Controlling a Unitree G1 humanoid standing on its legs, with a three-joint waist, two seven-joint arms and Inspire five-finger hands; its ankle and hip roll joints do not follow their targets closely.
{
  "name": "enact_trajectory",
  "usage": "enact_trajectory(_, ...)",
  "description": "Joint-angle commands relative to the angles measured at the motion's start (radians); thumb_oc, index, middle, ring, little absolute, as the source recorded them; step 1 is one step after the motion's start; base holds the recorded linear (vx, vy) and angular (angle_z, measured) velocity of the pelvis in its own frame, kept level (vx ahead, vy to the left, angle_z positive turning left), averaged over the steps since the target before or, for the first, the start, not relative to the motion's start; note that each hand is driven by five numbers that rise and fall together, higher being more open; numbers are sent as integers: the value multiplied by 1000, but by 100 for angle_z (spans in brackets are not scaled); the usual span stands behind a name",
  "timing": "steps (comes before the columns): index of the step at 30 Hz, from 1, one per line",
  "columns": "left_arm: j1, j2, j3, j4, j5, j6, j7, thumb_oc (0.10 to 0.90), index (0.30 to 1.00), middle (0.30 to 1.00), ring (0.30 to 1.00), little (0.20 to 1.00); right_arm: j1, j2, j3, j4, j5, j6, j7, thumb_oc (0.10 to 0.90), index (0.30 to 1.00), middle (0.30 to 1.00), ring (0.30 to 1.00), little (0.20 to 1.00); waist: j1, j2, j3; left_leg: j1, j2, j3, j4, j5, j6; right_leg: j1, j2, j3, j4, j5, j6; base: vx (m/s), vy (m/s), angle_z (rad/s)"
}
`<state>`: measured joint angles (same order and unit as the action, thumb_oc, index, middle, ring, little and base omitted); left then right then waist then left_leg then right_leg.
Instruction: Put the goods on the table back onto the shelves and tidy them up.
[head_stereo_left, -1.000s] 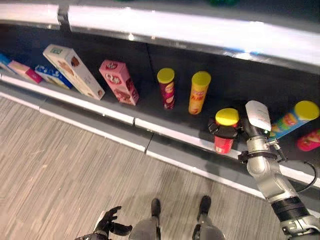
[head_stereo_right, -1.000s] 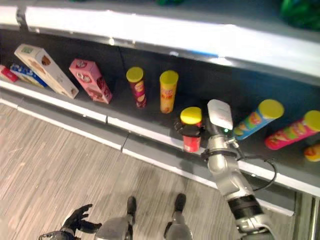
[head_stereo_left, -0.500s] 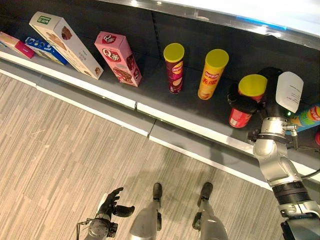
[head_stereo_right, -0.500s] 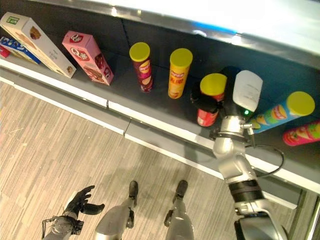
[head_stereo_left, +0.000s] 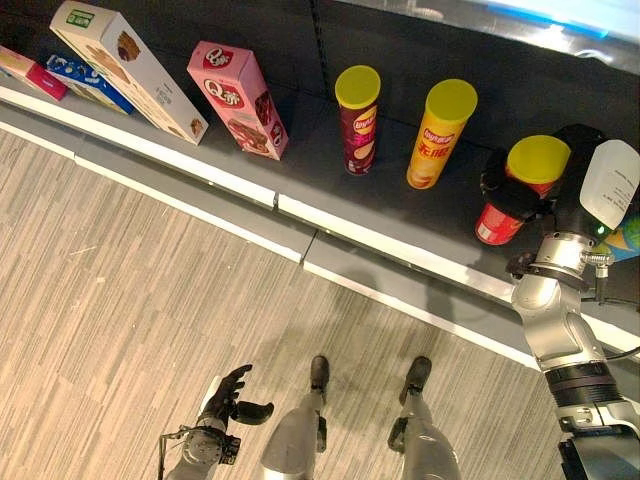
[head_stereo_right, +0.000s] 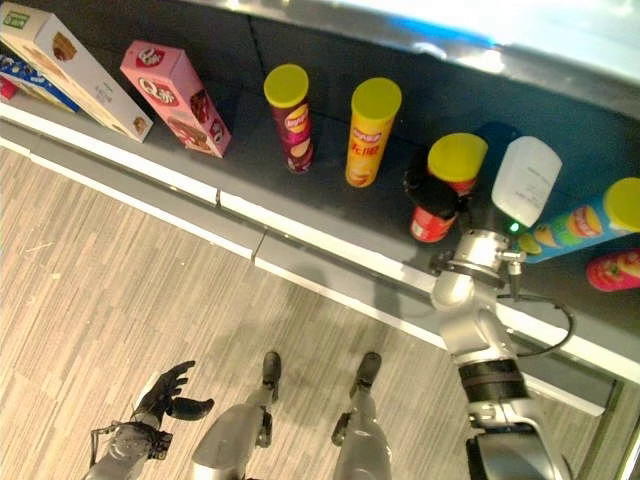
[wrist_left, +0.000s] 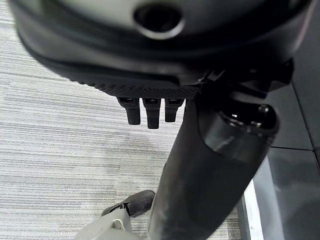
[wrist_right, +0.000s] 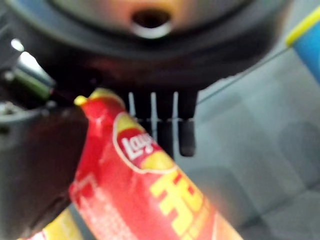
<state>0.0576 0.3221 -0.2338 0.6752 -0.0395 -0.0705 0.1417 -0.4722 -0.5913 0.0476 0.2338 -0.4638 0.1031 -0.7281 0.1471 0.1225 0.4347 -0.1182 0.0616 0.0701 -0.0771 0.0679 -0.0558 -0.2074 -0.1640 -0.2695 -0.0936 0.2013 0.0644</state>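
Your right hand (head_stereo_left: 520, 192) has its fingers (wrist_right: 165, 130) wrapped round the red can (head_stereo_left: 520, 190), tilted at the shelf (head_stereo_left: 400, 215).

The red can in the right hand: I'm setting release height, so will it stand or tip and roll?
The red can is tall, narrow and tilted in the right hand, so it probably tips if released now. Being round, it would likely roll along the shelf.

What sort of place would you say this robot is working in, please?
Probably a shop aisle or a mock-up of one: a long dark shelf holds a pink snack box and a yellow-lidded yellow crisp tube above wood-look flooring.
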Motion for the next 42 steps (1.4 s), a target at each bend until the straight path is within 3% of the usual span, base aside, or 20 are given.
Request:
enact_trajectory(1, 20, 93, -35, -5, -36, -41, 44, 800, 900, 900, 900, 900, -136, -40, -58, -20, -4, -38, -111, 400, 300, 300, 300, 300, 5, -37, -70, -67, 1, -127, 56, -69, -23, 70, -161, -18, 74, -102, 158, 0, 0, 0)
enact_trajectory(30, 8, 97, -60, -31, -33, -50, 56, 800, 900, 900, 900, 900, -172, -50, -79, 69, 55, -18, -192, 400, 300, 300, 300, 300, 1, -12, -68, -94, -9, -129, 51, -68, -26, 46, -172, -26, 68, -96, 165, 0, 0, 0)
enact_trajectory(32, 8, 96, -60, -29, -31, -49, 56, 800, 900, 900, 900, 900, -167, -48, -79, 69, 54, -18, -191, 588, 582, 582, 582, 582, 0, -12, -71, -90, -9, -129, 47, -69, -26, 49, -172, -26, 66, -95, 166, 0, 0, 0)
enact_trajectory(33, 9, 96, -60, -30, -30, -48, 57, 800, 900, 900, 900, 900, -165, -46, -80, 67, 55, -19, -191, 762, 844, 844, 844, 844, -1, -11, -72, -88, -9, -128, 46, -69, -25, 50, -173, -27, 66, -95, 167, 0, 0, 0)
enact_trajectory(34, 9, 95, -61, -30, -29, -48, 57, 800, 900, 900, 900, 900, -163, -42, -80, 66, 57, -21, -192, 800, 900, 900, 900, 900, -1, -11, -74, -86, -10, -127, 44, -69, -25, 51, -173, -27, 66, -95, 167, 0, 0, 0)
enact_trajectory(42, 8, 93, -59, -29, -20, -45, 59, 800, 900, 900, 900, 900, -141, -36, -88, 59, 59, -21, -193, 800, 900, 900, 900, 900, -7, -13, -80, -77, -9, -123, 45, -73, -25, 59, -174, -27, 65, -97, 168, 0, 0, 0)
